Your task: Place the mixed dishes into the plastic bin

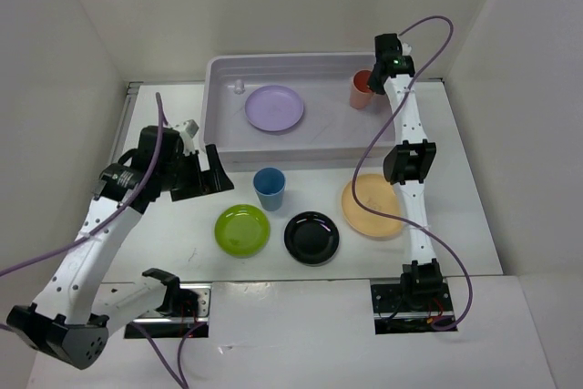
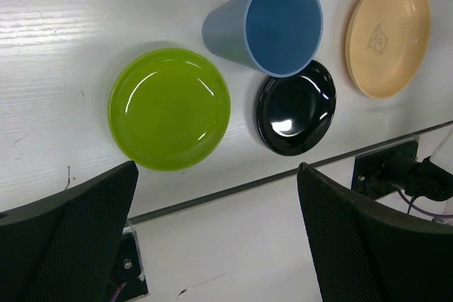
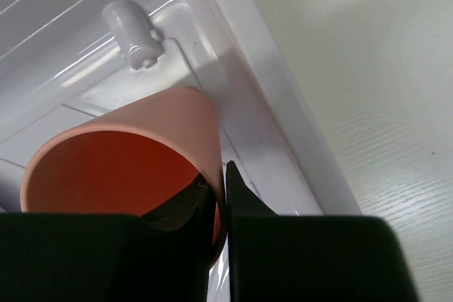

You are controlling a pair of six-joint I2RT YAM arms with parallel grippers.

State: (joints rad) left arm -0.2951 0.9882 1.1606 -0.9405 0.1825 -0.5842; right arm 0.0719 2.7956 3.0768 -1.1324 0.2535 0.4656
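The left arm (image 1: 89,230) and right arm (image 1: 407,120) share white links, black joints and purple cables (image 1: 161,134) — the fingers (image 2: 364,245) of the left gripper (image 2: 218,171) are black, mesh-textured.

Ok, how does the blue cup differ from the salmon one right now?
The blue cup stands free on the table, outside the bin; the salmon cup is inside the bin. The right gripper pinches the salmon cup's wall; nothing touches the blue cup. Both are small, open-topped.

Lavender plate (image 1: 273,107), lime plate (image 1: 242,230), black plate (image 1: 311,237), blue cup (image 1: 269,189), salmon cup (image 1: 362,90)
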